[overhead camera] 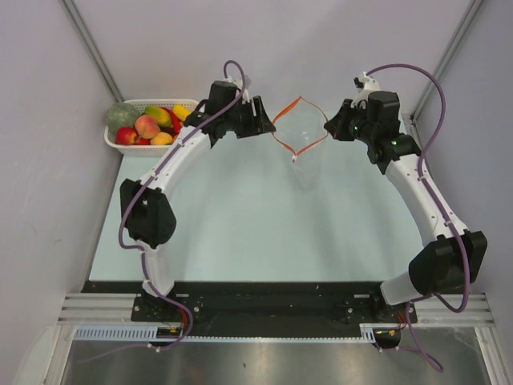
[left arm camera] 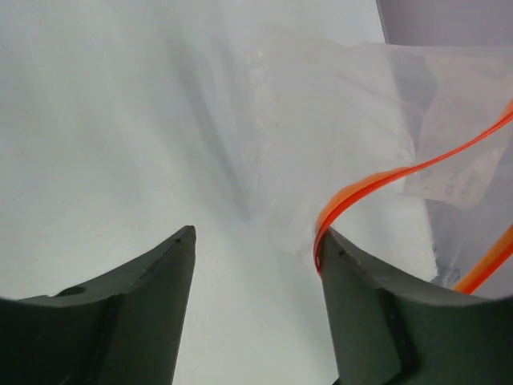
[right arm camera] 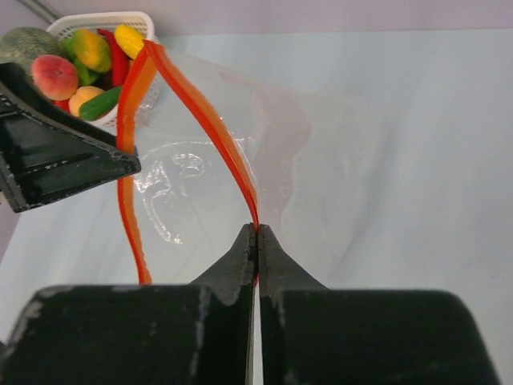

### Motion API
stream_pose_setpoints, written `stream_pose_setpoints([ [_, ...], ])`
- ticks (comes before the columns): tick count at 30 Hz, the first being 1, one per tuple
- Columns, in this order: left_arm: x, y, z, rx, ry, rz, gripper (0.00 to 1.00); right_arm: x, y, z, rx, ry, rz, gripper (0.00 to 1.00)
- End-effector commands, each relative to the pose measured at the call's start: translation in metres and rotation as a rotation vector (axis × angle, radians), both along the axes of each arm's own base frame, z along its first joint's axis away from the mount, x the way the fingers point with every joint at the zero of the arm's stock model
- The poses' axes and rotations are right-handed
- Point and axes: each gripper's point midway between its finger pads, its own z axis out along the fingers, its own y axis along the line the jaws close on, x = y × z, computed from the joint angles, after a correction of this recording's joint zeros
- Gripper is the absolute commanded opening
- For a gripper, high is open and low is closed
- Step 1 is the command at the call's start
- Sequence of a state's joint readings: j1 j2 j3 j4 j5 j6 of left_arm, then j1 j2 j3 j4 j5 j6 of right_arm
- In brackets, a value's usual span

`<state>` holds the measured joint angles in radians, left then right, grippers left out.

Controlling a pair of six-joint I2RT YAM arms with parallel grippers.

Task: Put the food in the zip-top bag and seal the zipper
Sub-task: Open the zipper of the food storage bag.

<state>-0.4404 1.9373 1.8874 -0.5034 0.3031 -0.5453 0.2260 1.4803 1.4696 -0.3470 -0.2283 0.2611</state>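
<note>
Basket: a white lattice plastic basket (overhead camera: 138, 148) sits in the far left corner of the table, close to the wall.
Food: small glossy toy fruits and vegetables (overhead camera: 147, 126), round and smooth, in red, green, yellow and orange, are all piled in the basket.
Left pincer: the left pincer (left arm camera: 255, 241) has two dark, hard fingers that stand apart and grip nothing. The orange strip touches the inside tip of one finger.
Bag: the clear crinkly zip-top bag (right arm camera: 313, 160) hangs over the far middle of the table, between the two pincers. It is thin, shiny and wrinkled, and the table shows through it.
Zipper: the thin orange-red zipper strip (right arm camera: 210, 128) runs round the bag's mouth, which is spread open in a diamond shape.
Right pincer: the right pincer (right arm camera: 256, 233) has its dark fingers pressed together, pinching the zipper strip at the right corner of the mouth.
Table: the smooth pale green table (overhead camera: 240, 224) is flat and plain.
Room: plain grey walls (overhead camera: 40, 160) stand at the left, back and right.
</note>
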Motion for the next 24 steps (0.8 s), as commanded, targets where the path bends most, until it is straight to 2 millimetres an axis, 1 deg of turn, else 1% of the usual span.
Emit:
stream_pose_setpoints([
  [1, -0.013, 0.007, 0.055, 0.018, -0.188, -0.155, 0.78, -0.019, 0.013, 0.018, 0.055, -0.005, 0.060, 0.00],
  [2, -0.008, 0.019, 0.058, 0.025, -0.207, -0.144, 0.85, -0.019, 0.013, 0.014, 0.052, 0.011, 0.050, 0.00],
  [3, -0.007, 0.025, 0.059, 0.028, -0.213, -0.148, 0.91, -0.021, 0.017, 0.010, 0.047, 0.021, 0.052, 0.00],
  [4, -0.007, 0.035, 0.067, 0.037, -0.243, -0.147, 0.99, -0.021, 0.020, 0.008, 0.039, 0.027, 0.051, 0.00],
  [5, 0.002, 0.057, 0.068, 0.042, -0.252, -0.113, 1.00, -0.020, 0.018, 0.004, 0.027, 0.035, 0.029, 0.00],
  [6, 0.003, 0.069, 0.066, 0.037, -0.248, -0.107, 1.00, -0.018, 0.021, -0.003, 0.022, 0.048, 0.029, 0.00],
  [7, 0.006, 0.079, 0.068, 0.025, -0.258, -0.109, 1.00, -0.019, 0.028, -0.007, 0.021, 0.059, 0.041, 0.00],
  [8, 0.015, 0.107, 0.069, 0.035, -0.260, -0.057, 1.00, -0.017, 0.032, -0.011, 0.023, 0.064, 0.042, 0.00],
  [9, 0.019, 0.121, 0.071, 0.047, -0.265, -0.038, 1.00, -0.013, 0.038, -0.023, 0.021, 0.089, 0.047, 0.00],
  [10, 0.023, 0.134, 0.069, 0.068, -0.272, -0.029, 1.00, -0.012, 0.046, -0.025, 0.028, 0.095, 0.059, 0.00],
  [11, 0.031, 0.161, 0.069, 0.092, -0.274, 0.026, 1.00, -0.009, 0.050, -0.029, 0.029, 0.101, 0.062, 0.00],
  [12, 0.035, 0.176, 0.073, 0.104, -0.288, 0.048, 1.00, -0.006, 0.055, -0.034, 0.029, 0.113, 0.066, 0.00],
  [13, 0.038, 0.189, 0.073, 0.110, -0.292, 0.063, 1.00, 0.000, 0.060, -0.048, 0.026, 0.144, 0.070, 0.00],
  [14, 0.044, 0.223, 0.075, 0.110, -0.293, 0.118, 1.00, 0.002, 0.068, -0.045, 0.040, 0.145, 0.086, 0.00],
  [15, 0.049, 0.239, 0.078, 0.113, -0.300, 0.146, 1.00, 0.004, 0.072, -0.047, 0.043, 0.152, 0.090, 0.00],
  [16, 0.053, 0.256, 0.079, 0.116, -0.300, 0.181, 1.00, 0.008, 0.078, -0.057, 0.041, 0.175, 0.094, 0.00],
  [17, 0.057, 0.289, 0.080, 0.136, -0.303, 0.256, 1.00, 0.011, 0.082, -0.053, 0.051, 0.168, 0.095, 0.00],
  [19, 0.062, 0.321, 0.079, 0.166, -0.302, 0.336, 1.00, 0.016, 0.088, -0.062, 0.055, 0.186, 0.095, 0.00],
  [20, 0.064, 0.351, 0.075, 0.202, -0.292, 0.417, 1.00, 0.018, 0.093, -0.062, 0.064, 0.184, 0.096, 0.00],
  [21, 0.066, 0.366, 0.069, 0.211, -0.270, 0.471, 1.00, 0.019, 0.096, -0.064, 0.065, 0.184, 0.096, 0.00],
  [22, 0.066, 0.387, 0.065, 0.227, -0.261, 0.523, 1.00, 0.021, 0.098, -0.063, 0.072, 0.176, 0.098, 0.00],
  [23, 0.067, 0.398, 0.063, 0.233, -0.258, 0.545, 0.99, 0.023, 0.103, -0.072, 0.072, 0.192, 0.104, 0.00],
  [24, 0.070, 0.410, 0.061, 0.247, -0.256, 0.588, 1.00, 0.023, 0.107, -0.075, 0.072, 0.195, 0.108, 0.00],
])
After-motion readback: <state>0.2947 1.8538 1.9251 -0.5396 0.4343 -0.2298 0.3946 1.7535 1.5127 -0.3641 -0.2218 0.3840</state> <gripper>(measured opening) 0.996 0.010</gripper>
